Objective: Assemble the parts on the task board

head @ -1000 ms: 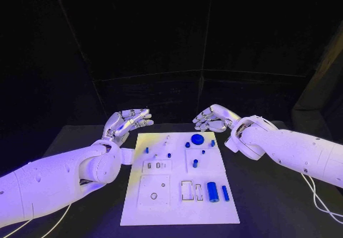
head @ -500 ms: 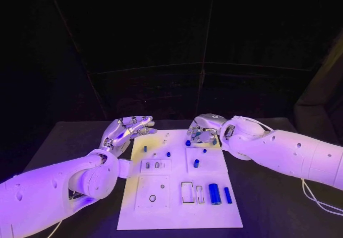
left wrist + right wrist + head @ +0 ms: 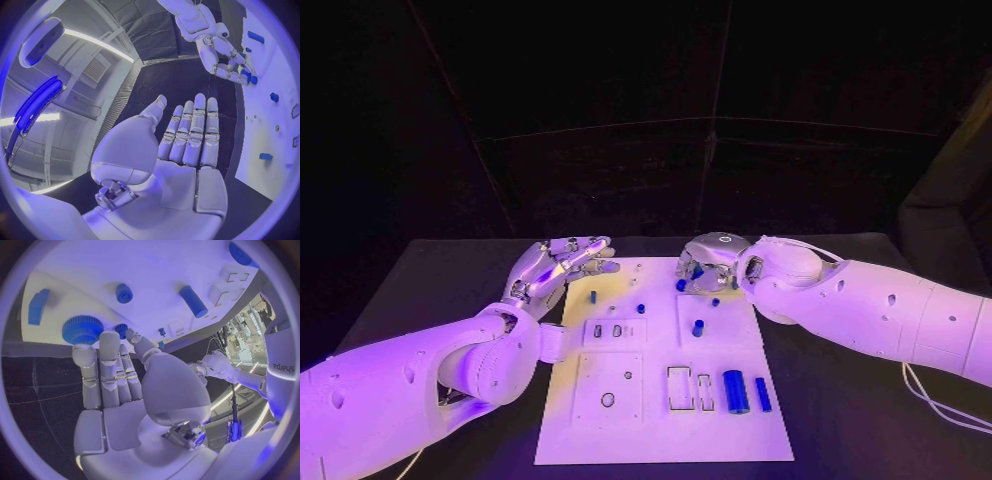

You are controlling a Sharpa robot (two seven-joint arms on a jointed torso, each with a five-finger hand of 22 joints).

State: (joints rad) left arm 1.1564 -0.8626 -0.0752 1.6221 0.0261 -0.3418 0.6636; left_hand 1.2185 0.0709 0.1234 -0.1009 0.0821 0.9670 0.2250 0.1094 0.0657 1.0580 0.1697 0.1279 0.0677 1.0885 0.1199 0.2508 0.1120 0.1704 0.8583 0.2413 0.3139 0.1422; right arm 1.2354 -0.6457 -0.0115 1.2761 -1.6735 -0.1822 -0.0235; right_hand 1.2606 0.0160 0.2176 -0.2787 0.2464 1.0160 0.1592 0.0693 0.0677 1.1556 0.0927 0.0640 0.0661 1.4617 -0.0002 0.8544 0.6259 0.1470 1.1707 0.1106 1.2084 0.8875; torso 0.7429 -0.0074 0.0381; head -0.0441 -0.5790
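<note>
On the black desk [image 3: 459, 262], the right robot hand [image 3: 707, 266] hovers fingers apart over the gear [image 3: 82, 329], presumably to grasp it; the left robot hand [image 3: 560, 262] waits, fingers spread and holding nothing, beside the board [image 3: 646, 420].

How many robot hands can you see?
2. The left hand hangs open over the board's far left corner. The right hand reaches down at the far right end, fingers by a blue gear.
</note>
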